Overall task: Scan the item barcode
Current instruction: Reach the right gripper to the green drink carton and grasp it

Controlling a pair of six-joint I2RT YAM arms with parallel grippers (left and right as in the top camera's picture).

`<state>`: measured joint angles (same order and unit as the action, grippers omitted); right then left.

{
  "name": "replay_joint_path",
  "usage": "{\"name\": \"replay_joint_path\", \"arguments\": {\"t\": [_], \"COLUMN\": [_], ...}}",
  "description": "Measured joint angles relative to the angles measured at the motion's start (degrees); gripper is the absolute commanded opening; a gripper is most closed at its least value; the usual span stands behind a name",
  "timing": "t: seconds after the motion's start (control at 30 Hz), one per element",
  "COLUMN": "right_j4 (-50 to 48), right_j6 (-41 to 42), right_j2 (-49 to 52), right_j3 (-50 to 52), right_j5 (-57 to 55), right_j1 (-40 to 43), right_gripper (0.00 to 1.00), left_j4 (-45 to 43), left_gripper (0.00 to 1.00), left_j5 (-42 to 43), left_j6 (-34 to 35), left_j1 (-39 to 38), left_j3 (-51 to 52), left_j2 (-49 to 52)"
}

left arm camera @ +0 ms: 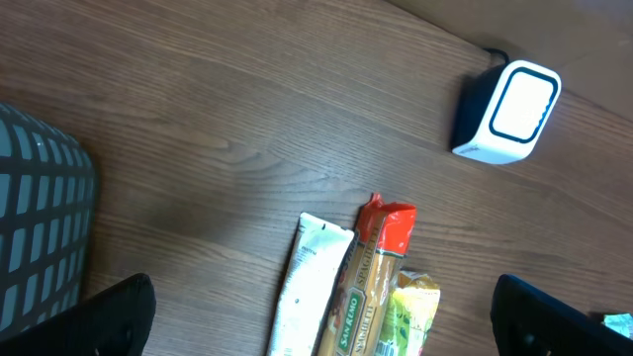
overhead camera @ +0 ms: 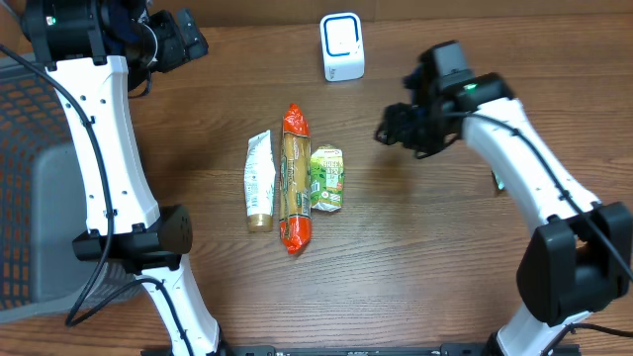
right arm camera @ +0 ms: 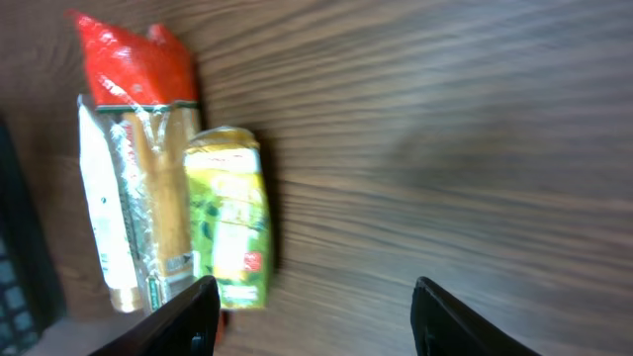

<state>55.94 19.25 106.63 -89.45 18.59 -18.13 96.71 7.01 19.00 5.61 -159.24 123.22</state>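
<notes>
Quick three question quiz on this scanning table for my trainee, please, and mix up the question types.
1. True or false: the right tool is open and empty.
2. What lies between the tube and the pouch? A bottle, B pasta pack, C box.
3. Name the white device beyond the row.
Key: 1 true; 2 B; 3 scanner.
</notes>
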Motion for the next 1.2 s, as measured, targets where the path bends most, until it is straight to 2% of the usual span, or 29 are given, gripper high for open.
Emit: {"name": "replay_joint_path", "arguments": {"t": [0.2, 0.3, 0.43, 0.67, 0.93, 1.2], "right_j4": [-5.3, -8.6, -11.3, -11.3, -11.4, -13.0], "right_j6": [2.0, 3.1, 4.6, 6.8, 7.6, 8.4], "right_j2": [1.3, 4.8, 9.1, 12.6, 13.2, 17.6], "right_j3": [0.0, 0.0, 0.0, 0.4, 0.4, 2.6], "right_j5": [-4.7, -6.2, -6.6, -4.3, 5.2, 12.6], "right_j1": [-9.1, -13.4, -15.4, -11.5, -5.9, -7.4], "right_gripper": [0.65, 0.70, 0.71, 0.71, 0.71, 0.59], "left_j4": [0.0, 0.0, 0.0, 0.0, 0.0, 0.0], "left_gripper": [0.99, 0.99, 0.99, 1.00, 1.00, 1.00], "left_j5": [0.0, 0.0, 0.0, 0.0, 0.0, 0.0], "left_j6": [0.0, 0.0, 0.0, 0.0, 0.0, 0.0], "left_j1": [0.0, 0.0, 0.0, 0.0, 0.0, 0.0], "left_j3": [0.0, 0.0, 0.0, 0.0, 0.0, 0.0], "left_j2": [0.0, 0.0, 0.0, 0.0, 0.0, 0.0]}}
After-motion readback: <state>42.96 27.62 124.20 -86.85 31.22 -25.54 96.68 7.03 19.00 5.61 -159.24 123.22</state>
